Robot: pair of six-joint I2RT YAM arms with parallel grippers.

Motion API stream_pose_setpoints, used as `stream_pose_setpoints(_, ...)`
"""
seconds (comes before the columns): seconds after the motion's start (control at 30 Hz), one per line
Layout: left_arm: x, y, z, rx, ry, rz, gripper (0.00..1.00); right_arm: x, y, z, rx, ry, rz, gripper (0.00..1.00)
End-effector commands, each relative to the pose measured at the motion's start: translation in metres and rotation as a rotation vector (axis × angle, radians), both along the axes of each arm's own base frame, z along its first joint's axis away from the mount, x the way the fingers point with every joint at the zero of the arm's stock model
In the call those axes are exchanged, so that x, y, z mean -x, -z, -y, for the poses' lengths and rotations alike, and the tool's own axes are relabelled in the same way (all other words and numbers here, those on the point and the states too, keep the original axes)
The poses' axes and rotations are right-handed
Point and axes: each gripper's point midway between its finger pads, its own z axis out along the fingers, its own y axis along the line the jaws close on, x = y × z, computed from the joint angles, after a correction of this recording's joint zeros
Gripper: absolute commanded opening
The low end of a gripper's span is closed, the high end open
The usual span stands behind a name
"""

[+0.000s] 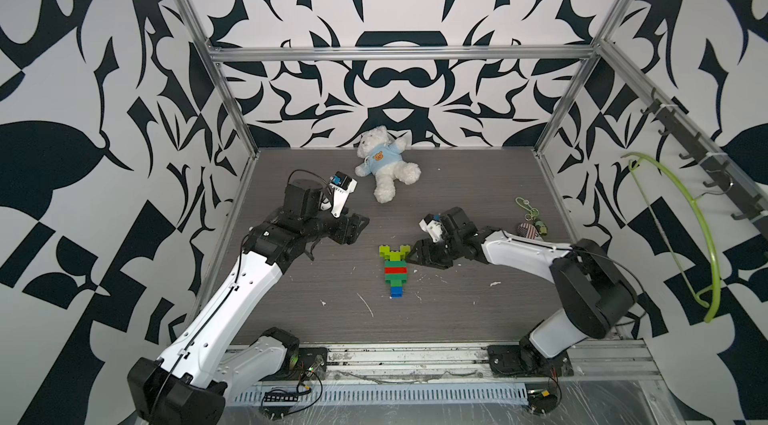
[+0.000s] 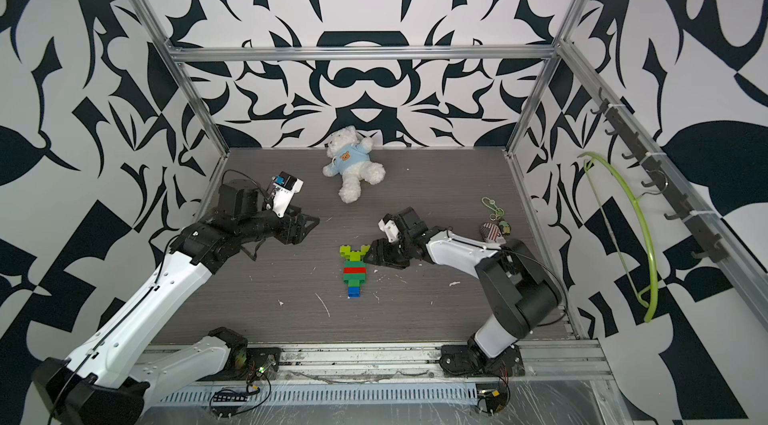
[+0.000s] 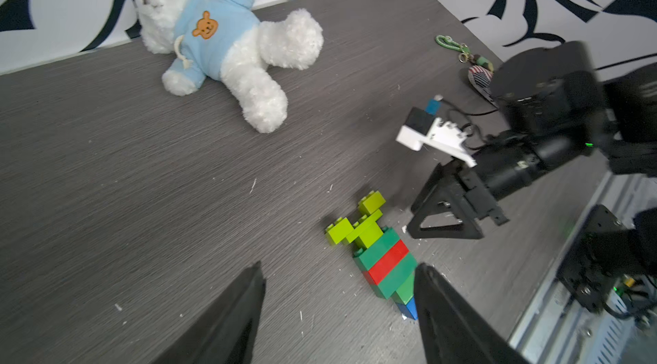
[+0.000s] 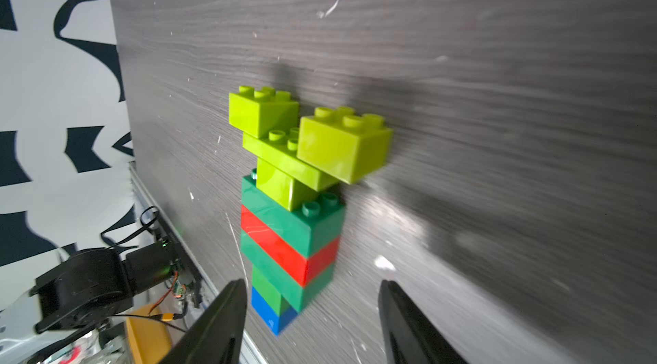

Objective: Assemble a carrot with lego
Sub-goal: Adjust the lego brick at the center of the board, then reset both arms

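Lying flat, the carrot (image 1: 395,273) looks all built, with no loose bricks near it. The right claw (image 1: 411,256), beside its leafy top, is spread and empty; the left claw (image 1: 362,224), farther off, is too.

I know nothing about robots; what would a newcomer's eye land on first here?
Probably the bright carrot figure of lime-green, dark green, red and blue plastic bricks, lying flat on the dark wood-grain tabletop, with the right arm's black tool open close beside its forked top. Then the fluffy white teddy bear in a light blue shirt, sprawled by the black-and-white patterned back wall.
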Motion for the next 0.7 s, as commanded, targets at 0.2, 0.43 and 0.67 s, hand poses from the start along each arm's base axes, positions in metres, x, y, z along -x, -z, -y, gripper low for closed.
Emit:
stream_pose_setpoints(0.2,-0.053,0.009,-0.105,-0.131,-0.668,0.279,0.93,-0.078,-0.098,0.131,0.713,0.227,0.63,0.67)
stream_pose_setpoints(0.43,-0.065,0.061,-0.156,-0.213,-0.785,0.302,0.99,-0.107,-0.107,0.212,0.989,0.471,0.746,0.81)
stream_pose_setpoints(0.67,-0.088,0.127,-0.176,-0.21,-0.715,0.25,0.99,-0.114,-0.071,0.241,0.968,0.564,0.919,0.92)
